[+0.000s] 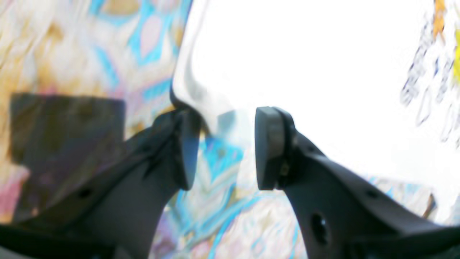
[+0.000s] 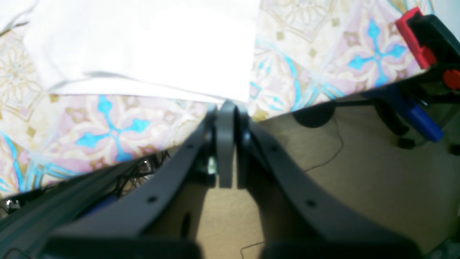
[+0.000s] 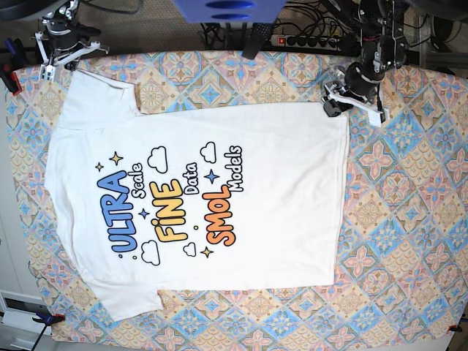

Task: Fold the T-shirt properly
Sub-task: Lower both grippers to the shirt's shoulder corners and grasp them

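The white T-shirt [image 3: 219,190] lies spread flat on the patterned tablecloth [image 3: 409,219], print side up, with its lettering running sideways. At the shirt's far right corner my left gripper [image 3: 334,107] hovers. In the left wrist view the left gripper [image 1: 226,147] is open, with the shirt's [image 1: 305,72] white edge just beyond the fingertips and nothing between the pads. My right gripper [image 3: 50,67] sits off the far left sleeve. The right wrist view shows the right gripper [image 2: 227,108] shut, pads together, its tips at the shirt's [image 2: 143,54] edge.
The table edge runs close under the right gripper, with brown floor [image 2: 359,187] below it. A red and black clamp [image 2: 420,36] grips the table corner. A power strip [image 3: 307,40] and cables lie behind the far edge. Another clamp [image 3: 44,319] holds the near left corner.
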### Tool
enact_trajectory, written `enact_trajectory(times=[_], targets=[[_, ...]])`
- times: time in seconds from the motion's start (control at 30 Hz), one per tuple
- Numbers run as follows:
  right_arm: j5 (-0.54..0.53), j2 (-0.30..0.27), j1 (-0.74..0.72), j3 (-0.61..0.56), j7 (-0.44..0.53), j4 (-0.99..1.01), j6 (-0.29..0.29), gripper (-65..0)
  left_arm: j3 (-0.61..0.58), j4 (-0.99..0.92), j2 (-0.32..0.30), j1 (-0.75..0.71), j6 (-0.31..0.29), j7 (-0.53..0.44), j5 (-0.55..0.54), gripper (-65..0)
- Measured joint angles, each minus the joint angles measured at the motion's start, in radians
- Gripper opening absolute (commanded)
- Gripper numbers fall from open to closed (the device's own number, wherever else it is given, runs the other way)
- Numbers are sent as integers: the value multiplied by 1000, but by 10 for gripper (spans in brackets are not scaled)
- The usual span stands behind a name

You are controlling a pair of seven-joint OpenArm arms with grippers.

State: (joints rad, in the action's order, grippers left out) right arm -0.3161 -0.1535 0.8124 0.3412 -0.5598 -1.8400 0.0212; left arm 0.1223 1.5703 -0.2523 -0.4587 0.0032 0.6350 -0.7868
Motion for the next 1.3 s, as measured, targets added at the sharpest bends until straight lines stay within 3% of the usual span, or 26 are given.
enact_trajectory(times=[0.2, 0.37, 0.53, 0.73, 0.83, 0.93, 1.0, 1.2, 1.3], targets=[[0, 0, 0, 0, 0, 2, 0, -650, 4, -50, 12, 54, -13, -8, -8, -410], [0, 13, -3, 0, 1, 5, 0, -650, -1, -68, 24, 74, -3, -12, 0, -650], [1, 81, -46, 6, -13, 14, -5, -650, -1, -68, 25, 68, -7, -5, -4, -650], [-3, 88, -74, 3, 3, 71, -2, -643, 0, -68, 25, 65, -7, -8, -3, -650], [-3, 90, -58, 3, -14, 89, -7, -559, 0, -68, 25, 65, -7, -8, -3, -650], [-3, 89, -74, 3, 2, 88, -7, -410, 0, -68, 25, 65, -7, -7, -3, -650], [-5, 89, -79, 3, 9, 87, 2, -343, 0, -68, 25, 65, -7, -8, -3, -650], [-5, 90, -108, 7, -15, 154, -8, -328, 0, -68, 25, 59, -7, -14, -3, -650], [-99, 89, -177, 9, 2, 184, -6, -328, 0, -68, 25, 53, -11, -15, -4, -650]])
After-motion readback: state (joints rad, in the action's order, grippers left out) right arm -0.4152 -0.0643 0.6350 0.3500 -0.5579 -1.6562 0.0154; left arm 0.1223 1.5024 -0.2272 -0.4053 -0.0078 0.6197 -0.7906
